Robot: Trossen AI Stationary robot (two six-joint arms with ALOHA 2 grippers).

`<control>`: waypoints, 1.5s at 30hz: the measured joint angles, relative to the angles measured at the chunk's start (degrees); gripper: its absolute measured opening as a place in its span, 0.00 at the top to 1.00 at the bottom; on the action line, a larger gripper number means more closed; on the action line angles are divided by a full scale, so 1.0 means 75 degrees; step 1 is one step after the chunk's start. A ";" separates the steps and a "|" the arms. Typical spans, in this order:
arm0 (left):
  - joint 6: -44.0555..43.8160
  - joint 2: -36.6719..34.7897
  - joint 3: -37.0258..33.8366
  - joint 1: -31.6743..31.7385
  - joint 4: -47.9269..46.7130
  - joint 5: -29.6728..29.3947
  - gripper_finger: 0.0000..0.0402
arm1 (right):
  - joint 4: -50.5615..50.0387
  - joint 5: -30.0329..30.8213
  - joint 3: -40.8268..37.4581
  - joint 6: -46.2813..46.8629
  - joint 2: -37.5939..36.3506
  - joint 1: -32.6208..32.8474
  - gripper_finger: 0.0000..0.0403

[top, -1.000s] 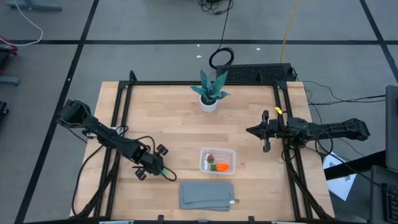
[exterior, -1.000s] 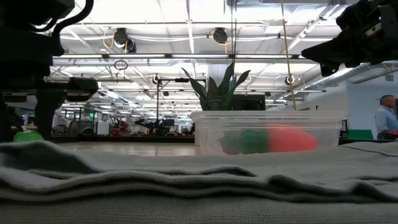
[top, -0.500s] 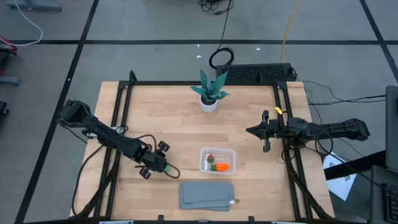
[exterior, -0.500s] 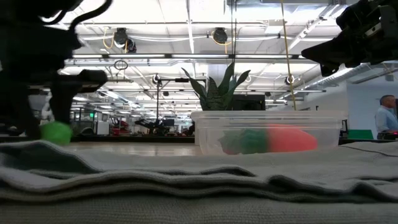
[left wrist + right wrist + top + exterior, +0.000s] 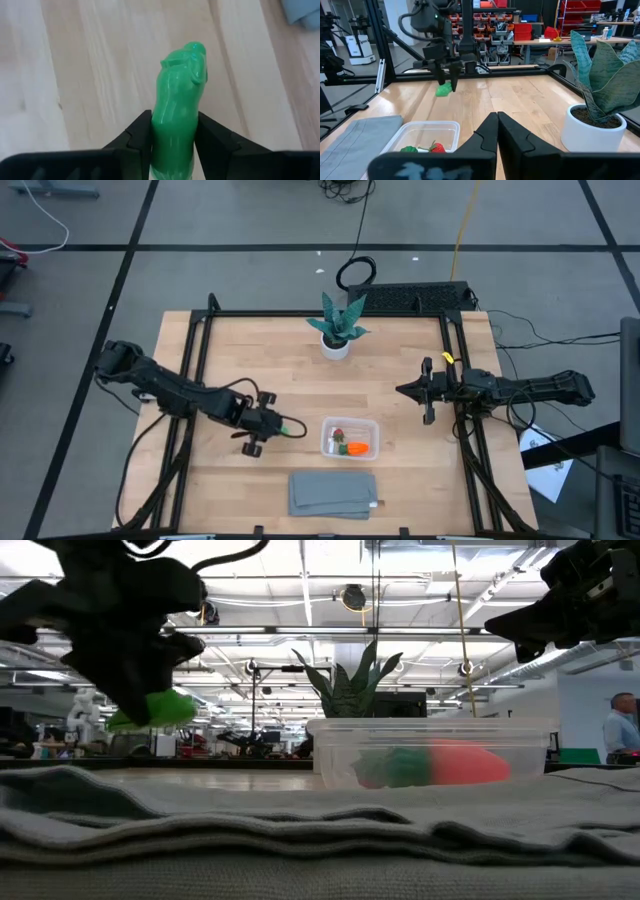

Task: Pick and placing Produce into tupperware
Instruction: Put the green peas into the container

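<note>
left gripper (image 5: pixel 283 429) raised off the wooden table (image 5: pixel 270 360), just left of the clear tupperware (image 5: pixel 349 437), fingers (image 5: pixel 139 137) clamped on the green elongated toy (image 5: pixel 178 117), tip poking out past them toward the box. inside the tupperware: orange carrot piece (image 5: pixel 356 448) with green top, and small red berry (image 5: pixel 437 148); grey folded cloth (image 5: pixel 333 494) in front, teal plant in white pot (image 5: pixel 336 328) at the far edge. right gripper (image 5: pixel 407 390) parked over the right side, well apart from the box, fingers pressed together, nothing between.
</note>
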 joint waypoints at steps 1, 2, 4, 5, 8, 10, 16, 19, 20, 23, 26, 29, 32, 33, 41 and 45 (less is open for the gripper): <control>0.0155 -0.0001 0.0061 0.0017 -0.0004 0.0002 0.71 | 0.0000 0.0000 -0.0002 0.0000 0.0000 0.0001 1.00; 0.0284 -0.0003 0.0103 0.0017 0.0027 0.0003 0.71 | 0.0000 0.0000 -0.0001 0.0000 0.0000 0.0000 1.00; 0.0414 -0.0003 0.0194 0.0014 0.0091 0.0003 0.71 | 0.0000 -0.0002 -0.0003 0.0000 0.0000 0.0000 1.00; 0.0421 -0.0003 0.0245 0.0047 0.0144 0.0001 0.71 | 0.0000 0.0000 0.0000 0.0000 0.0000 0.0003 1.00; 0.0317 -0.0003 0.0393 0.0262 0.0446 0.0000 0.71 | 0.0000 -0.0003 -0.0001 0.0000 0.0000 0.0001 1.00; 0.0222 -0.0003 0.0508 0.0429 0.0539 0.0013 0.71 | 0.0000 -0.0003 -0.0002 -0.0003 0.0000 0.0001 1.00; 0.0501 -0.0006 0.0715 0.0759 0.1499 0.0356 0.71 | 0.0000 -0.0003 -0.0001 -0.0003 0.0000 0.0001 1.00; 0.0844 -0.0047 0.0715 0.0828 0.2136 0.0411 0.71 | 0.0000 -0.0003 0.0000 -0.0003 0.0000 0.0000 1.00; 0.0911 -0.0052 0.0715 0.0868 0.2367 0.0421 0.71 | 0.0000 -0.0003 0.0000 -0.0003 0.0000 0.0000 1.00; 0.0912 -0.0050 0.0715 0.1042 0.2972 0.0428 0.71 | 0.0000 -0.0004 0.0000 -0.0003 0.0000 0.0000 1.00; 0.0654 -0.0052 0.0715 0.1233 0.3638 0.0425 0.71 | 0.0002 -0.0006 -0.0003 -0.0003 0.0000 0.0000 1.00; 0.0333 -0.0050 0.0715 0.1434 0.4102 0.0425 0.71 | 0.0003 -0.0006 0.0000 -0.0003 0.0000 0.0000 1.00; 0.0118 -0.0050 0.0715 0.1628 0.4533 0.0405 0.71 | 0.0003 -0.0006 -0.0002 -0.0003 0.0000 0.0002 1.00; 0.0116 -0.0052 0.0715 0.1680 0.4651 0.0400 0.70 | 0.0003 -0.0006 -0.0001 -0.0003 0.0000 0.0000 1.00; 0.0470 -0.0052 0.0715 0.1748 0.5575 0.0393 0.69 | 0.0252 -0.0034 -0.0001 0.0170 -0.0011 0.0002 1.00; 0.0714 -0.0052 0.0715 0.1748 0.5796 0.0393 0.69 | 0.0408 -0.0035 -0.0003 0.0156 -0.0092 0.0003 1.00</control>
